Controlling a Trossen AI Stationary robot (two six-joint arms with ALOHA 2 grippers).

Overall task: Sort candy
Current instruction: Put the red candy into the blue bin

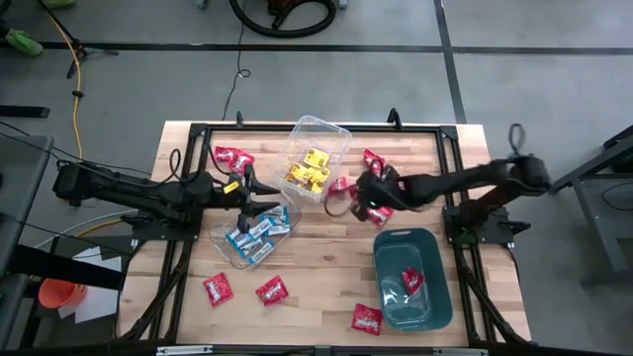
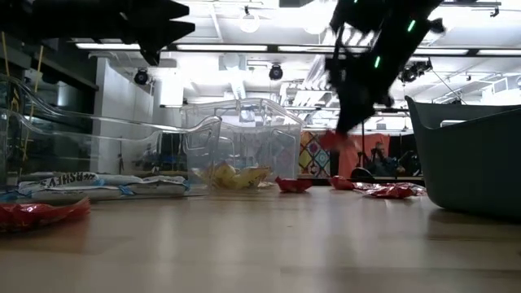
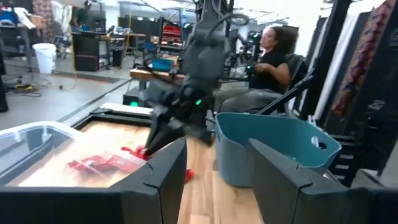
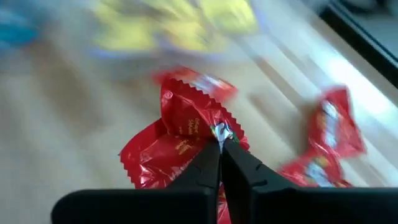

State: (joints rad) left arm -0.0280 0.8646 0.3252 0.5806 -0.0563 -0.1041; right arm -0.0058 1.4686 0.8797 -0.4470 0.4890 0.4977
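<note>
Wooden planks made up my table [image 1: 326, 267], with a black frame round it and a grey floor beyond. My right gripper [image 4: 220, 144] was pinched shut on the edge of a red candy packet [image 4: 177, 134], near the middle of the table. Its two dark fingers [image 4: 239, 168] met at the crinkled wrapper. Seen from above, my right gripper [image 1: 358, 201] sat among a small heap of red packets [image 1: 376, 211]. One more red packet [image 4: 336, 130] lay just beside my grip, and another [image 4: 314, 171] lay near it too.

Just past my right gripper stood a clear tub [image 1: 316, 158] with yellow candy [image 1: 309, 170] in it. A teal bin [image 1: 412, 278] stood close to my right arm, nearer the table's front edge, with one red packet [image 1: 411, 281] inside. That bin's tall wall [image 2: 468, 155] blocked part of the table in the low view.

My left gripper [image 1: 259, 198] hung with its fingers [image 3: 158, 180] spread apart and nothing in them. It hung at the rim of a second clear tub [image 1: 255, 235], which held blue-and-white candy [image 1: 259, 233].

More red packets lay well apart from my right gripper: two [image 1: 233, 156] by the far edge, two [image 1: 219, 288] [image 1: 271, 290] near the front, and one [image 1: 367, 318] beside the teal bin. A person [image 3: 270, 59] sat in the room behind the table.
</note>
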